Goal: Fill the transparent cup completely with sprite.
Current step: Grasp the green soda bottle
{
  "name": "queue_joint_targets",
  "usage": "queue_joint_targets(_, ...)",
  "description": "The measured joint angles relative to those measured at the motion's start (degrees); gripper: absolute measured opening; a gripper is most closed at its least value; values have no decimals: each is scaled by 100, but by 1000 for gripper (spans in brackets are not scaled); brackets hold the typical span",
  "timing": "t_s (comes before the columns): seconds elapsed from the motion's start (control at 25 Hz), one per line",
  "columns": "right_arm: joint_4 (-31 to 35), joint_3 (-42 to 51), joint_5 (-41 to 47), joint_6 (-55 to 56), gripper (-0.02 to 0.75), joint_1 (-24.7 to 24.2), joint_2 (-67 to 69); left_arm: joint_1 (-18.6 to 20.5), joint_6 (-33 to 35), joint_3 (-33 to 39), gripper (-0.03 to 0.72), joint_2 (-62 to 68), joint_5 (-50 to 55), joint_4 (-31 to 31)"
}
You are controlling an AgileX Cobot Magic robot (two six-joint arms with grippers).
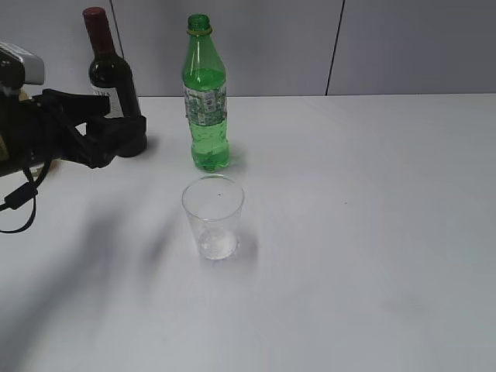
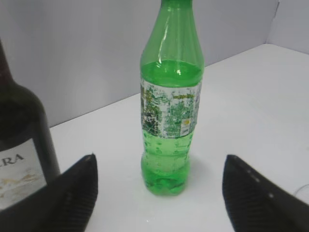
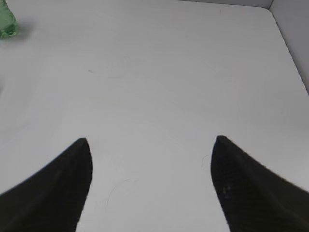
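Both claws spread, nothing gripped.
The empty transparent cup (image 1: 212,216) stands on the white table (image 1: 372,232) just before the uncapped sprite bottle (image 1: 206,93); left claw (image 1: 116,136) beside the wine bottle (image 1: 110,70); right claw (image 3: 152,159) over bare table.

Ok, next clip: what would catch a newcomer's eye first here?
The green sprite bottle, uncapped and roughly half full, stands upright mid-table at the back. Just in front of it sits the transparent cup, apparently empty. At far left, the open left hand hovers beside a dark wine bottle, facing the sprite.
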Motion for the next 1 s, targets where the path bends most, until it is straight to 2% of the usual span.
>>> queue_joint_targets(0.2, 0, 0, 0, 0, 584, 0, 0, -130, -193, -433, 665, 491, -19, 154)
queue_joint_targets(1.0, 0, 0, 0, 0, 585, 0, 0, -614, -272, -2195, 667, 2119, -85, 149)
